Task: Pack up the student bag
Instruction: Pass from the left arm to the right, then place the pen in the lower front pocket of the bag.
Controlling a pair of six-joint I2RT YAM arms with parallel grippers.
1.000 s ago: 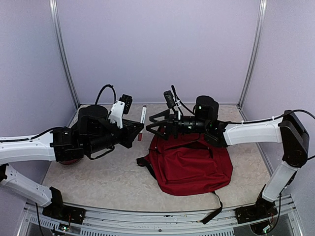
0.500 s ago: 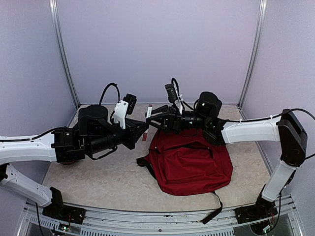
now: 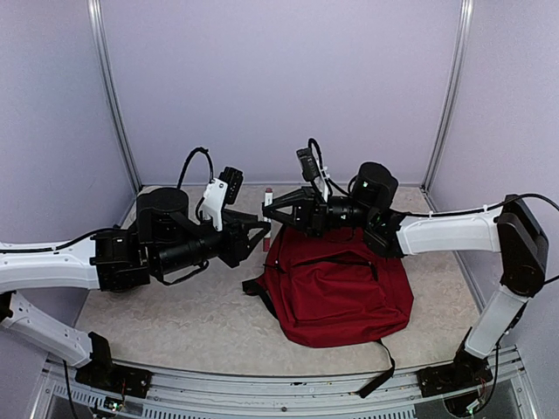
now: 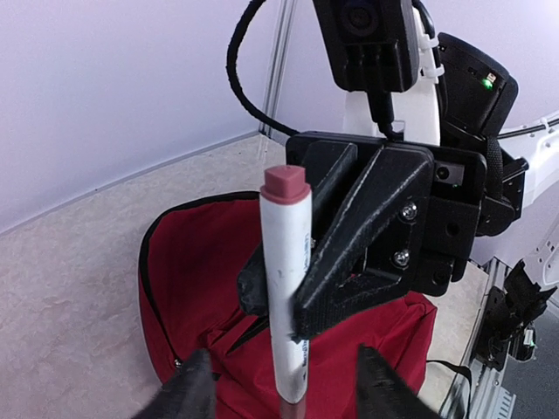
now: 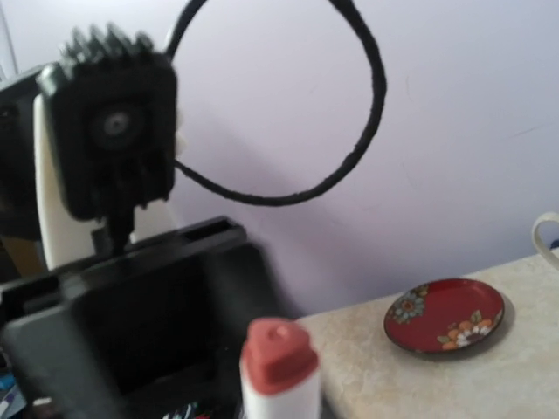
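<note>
Pale lilac walls all round and a speckled beige tabletop (image 3: pixel 201 314) below. Both arms meet high in the middle of the top view. Between them stands a marker (image 4: pixel 286 288), white barrel, red cap up, upright in the air.

The right end effector (image 3: pixel 269 213) has it: from the left wrist view its black fingers (image 4: pixel 349 236) are clamped on the barrel just under the cap. The left end effector (image 4: pixel 286 394) sits lower on the marker with its jaws apart, one fingertip on each side at the bottom of that frame and a clear gap to the barrel on both sides.

The bag (image 3: pixel 336 292) lies flat on the tabletop at centre-right of the top view, under the right arm. One black strap (image 3: pixel 377 377) trails to the lower edge.

Right wrist view, blurred: the cap is low centre, and a red flowered plate (image 5: pixel 445 314) rests on the tabletop at lower right.
</note>
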